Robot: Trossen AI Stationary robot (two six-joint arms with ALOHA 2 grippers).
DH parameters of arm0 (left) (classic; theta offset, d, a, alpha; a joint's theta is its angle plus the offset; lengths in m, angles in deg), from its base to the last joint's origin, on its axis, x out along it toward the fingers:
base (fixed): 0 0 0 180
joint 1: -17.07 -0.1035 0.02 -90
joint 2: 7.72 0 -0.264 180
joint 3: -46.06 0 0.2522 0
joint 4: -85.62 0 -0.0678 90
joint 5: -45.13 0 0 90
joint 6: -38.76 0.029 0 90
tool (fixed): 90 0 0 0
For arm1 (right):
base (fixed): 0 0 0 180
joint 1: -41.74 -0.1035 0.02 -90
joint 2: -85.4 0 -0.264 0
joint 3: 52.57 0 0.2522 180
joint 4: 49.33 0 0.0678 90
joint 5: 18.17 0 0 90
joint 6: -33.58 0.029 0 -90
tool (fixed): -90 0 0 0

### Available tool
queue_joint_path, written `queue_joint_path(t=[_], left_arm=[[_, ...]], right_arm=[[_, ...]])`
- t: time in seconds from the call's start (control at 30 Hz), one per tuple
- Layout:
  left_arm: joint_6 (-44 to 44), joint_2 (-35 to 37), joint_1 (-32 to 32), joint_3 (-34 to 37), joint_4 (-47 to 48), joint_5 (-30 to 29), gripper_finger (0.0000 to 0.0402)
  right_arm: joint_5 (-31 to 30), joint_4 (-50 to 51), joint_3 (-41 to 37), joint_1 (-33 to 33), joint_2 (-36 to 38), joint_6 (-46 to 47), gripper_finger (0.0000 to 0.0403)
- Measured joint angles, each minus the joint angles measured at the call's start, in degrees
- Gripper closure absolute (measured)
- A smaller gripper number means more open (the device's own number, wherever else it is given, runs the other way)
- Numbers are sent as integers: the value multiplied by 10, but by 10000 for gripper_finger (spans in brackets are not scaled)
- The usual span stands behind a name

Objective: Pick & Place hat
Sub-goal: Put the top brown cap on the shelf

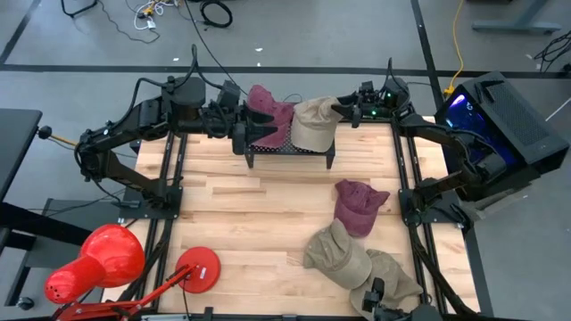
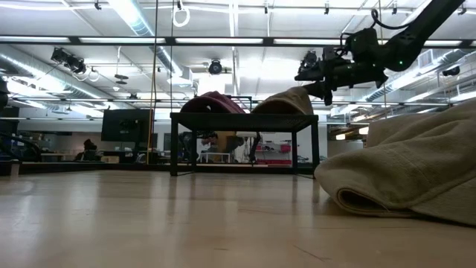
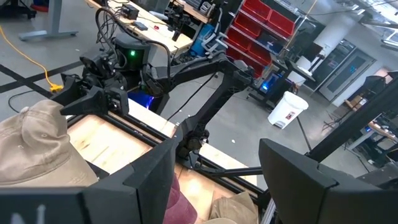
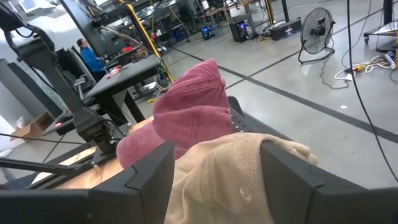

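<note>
A black rack stands at the table's far middle. A maroon hat and a tan hat rest side by side on its top. My right gripper reaches in level from the table's right. Its fingers stand apart, with the tan hat's crown filling the gap between them. In the low view the right gripper is at the tan hat's upper right side. My left gripper hovers open above the maroon hat, nothing between its fingers. My right gripper has the tan hat's crown between its two fingers, coming level from the table's right. I cannot tell whether the fingers touch the cloth. The hat lies on the rack's top.
Another maroon hat lies on the table right of centre, and two tan hats lie at the near right. One of them fills the low view's right side. A red lamp stands at the near left. Bare wood shows left of centre.
</note>
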Motion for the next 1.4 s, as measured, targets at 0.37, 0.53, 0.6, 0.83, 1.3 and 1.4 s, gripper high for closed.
queue_joint_path(t=[0.37,0.53,0.6,0.83,1.3,1.4], left_arm=[[0,0,0,0,0,0,163],[0,0,0,0,-1,0,163],[0,0,0,0,-4,0,163],[0,0,0,0,-19,2,163],[0,0,0,0,-19,2,163],[0,0,0,0,-19,2,163]], right_arm=[[-24,-2,0,-11,0,-6,184],[-52,6,0,-11,-1,-6,181],[-52,8,0,-11,-1,-2,175],[-61,22,0,-11,-1,1,128],[-114,48,0,-12,-1,-19,29],[-124,58,0,-12,-1,-28,19]])
